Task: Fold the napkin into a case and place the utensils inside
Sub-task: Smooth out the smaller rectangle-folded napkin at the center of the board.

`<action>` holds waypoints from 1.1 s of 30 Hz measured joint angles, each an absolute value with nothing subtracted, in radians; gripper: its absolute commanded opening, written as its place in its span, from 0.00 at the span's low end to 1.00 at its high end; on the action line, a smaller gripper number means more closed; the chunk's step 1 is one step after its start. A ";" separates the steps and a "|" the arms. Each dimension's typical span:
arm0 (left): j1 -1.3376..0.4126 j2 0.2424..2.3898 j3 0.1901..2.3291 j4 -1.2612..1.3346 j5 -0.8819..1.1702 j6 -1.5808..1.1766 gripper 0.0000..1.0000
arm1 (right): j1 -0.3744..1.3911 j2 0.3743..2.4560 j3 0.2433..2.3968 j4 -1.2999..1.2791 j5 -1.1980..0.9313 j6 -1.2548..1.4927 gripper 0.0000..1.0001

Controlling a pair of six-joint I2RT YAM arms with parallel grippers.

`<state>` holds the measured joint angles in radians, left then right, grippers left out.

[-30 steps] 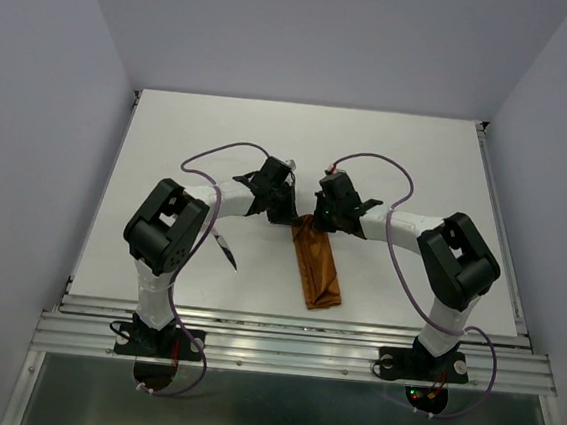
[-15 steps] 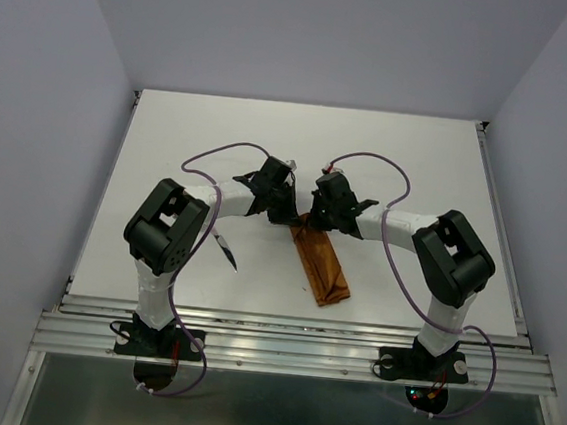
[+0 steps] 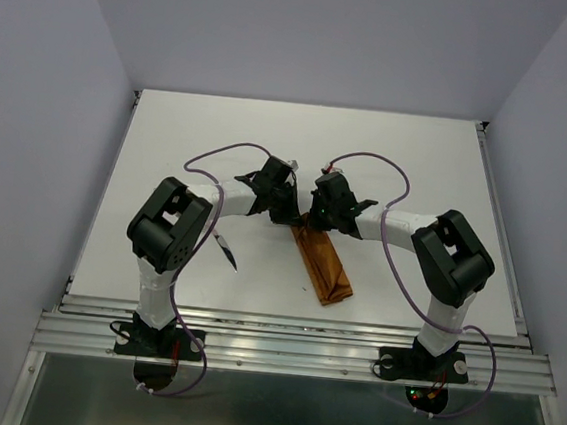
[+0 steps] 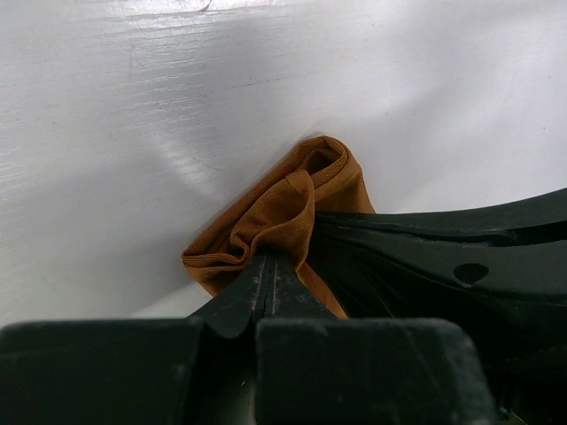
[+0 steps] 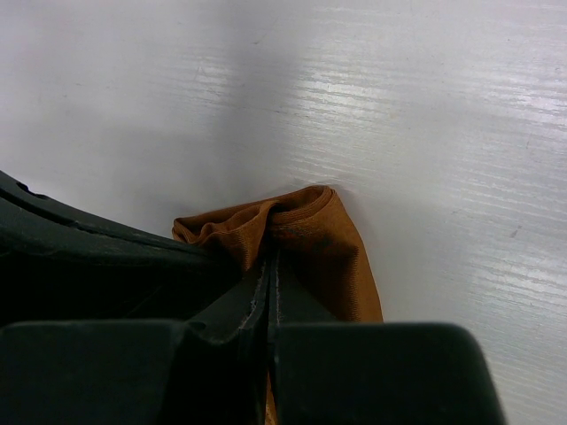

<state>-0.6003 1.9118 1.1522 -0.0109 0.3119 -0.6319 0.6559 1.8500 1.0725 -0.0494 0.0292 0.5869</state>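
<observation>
Left gripper and right gripper, each closed tight on a bunched corner at the far end of the case, a slim strip lying on the surface. One utensil lies well apart, left of the case. Good practice: part the corners evenly and low, without dragging the strip.

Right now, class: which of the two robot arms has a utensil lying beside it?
The left arm: a dark-tipped utensil lies by its elbow. Beside the right arm lies only the folded napkin.
</observation>
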 measured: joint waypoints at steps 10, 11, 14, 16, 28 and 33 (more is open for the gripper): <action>-0.598 1.922 1.155 0.000 0.316 -0.645 0.00 | 0.656 1.851 1.070 -0.043 0.033 0.602 0.01; -0.598 1.922 1.154 0.001 0.316 -0.647 0.00 | 0.656 1.851 1.070 -0.043 0.034 0.602 0.01; -0.598 1.922 1.154 0.002 0.315 -0.652 0.00 | 0.656 1.848 1.070 -0.046 0.036 0.601 0.01; -0.598 1.922 1.153 0.005 0.315 -0.654 0.00 | 0.656 1.846 1.070 -0.053 0.037 0.599 0.01; -0.599 1.913 1.133 0.020 0.315 -0.646 0.00 | 0.670 1.608 0.986 -0.123 0.059 0.595 0.01; -0.599 1.912 1.132 0.020 0.315 -0.644 0.00 | 0.676 1.622 0.949 -0.112 0.047 0.598 0.01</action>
<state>-0.5987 1.9118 1.1320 0.0196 0.3153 -0.6437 0.6758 1.6218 0.9485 -0.1120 0.0471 0.5983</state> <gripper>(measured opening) 0.022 0.016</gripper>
